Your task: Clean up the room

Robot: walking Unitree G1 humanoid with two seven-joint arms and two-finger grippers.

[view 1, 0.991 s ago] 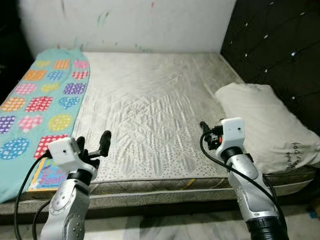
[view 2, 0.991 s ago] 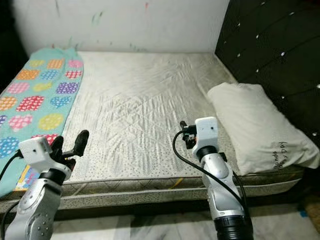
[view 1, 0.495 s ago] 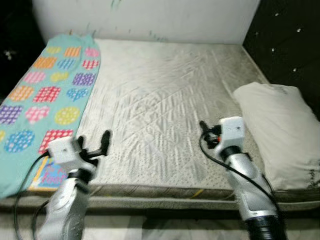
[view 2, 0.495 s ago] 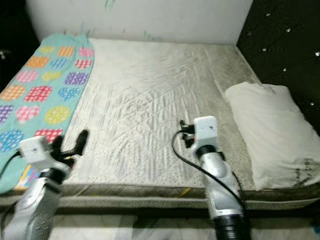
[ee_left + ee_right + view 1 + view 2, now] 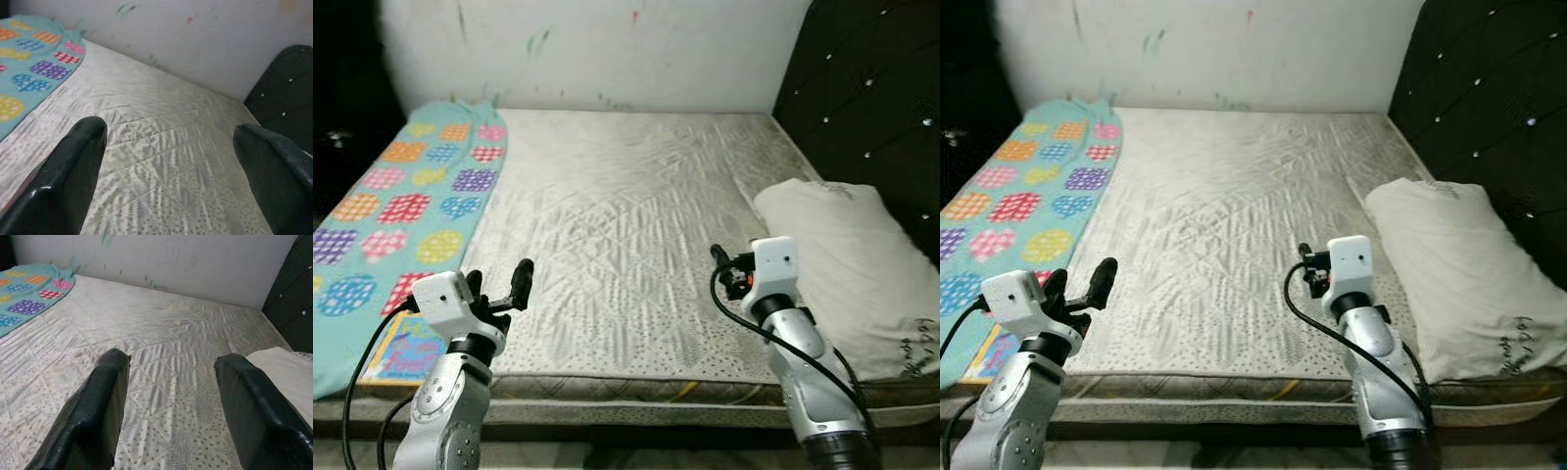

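far left: teal blanket [image 5: 401, 191] with coloured patches, spread along the left strip of the bed [image 5: 626, 215], reaching the wall end. at its near end, a flat colourful book [image 5: 399, 351] (lying on top of the blanket edge) near the mattress corner. just beside it, left claw [image 5: 499, 284] raised over the front edge, fingers [image 5: 73, 166] spread wide, holding nothing. middle: bare quilted mattress, creased. right claw [image 5: 722, 264] over the front right part, fingers [image 5: 102, 401] also wide apart, empty. further right: white pillow [image 5: 847, 264] lying against the dark tufted headboard [image 5: 871, 88].
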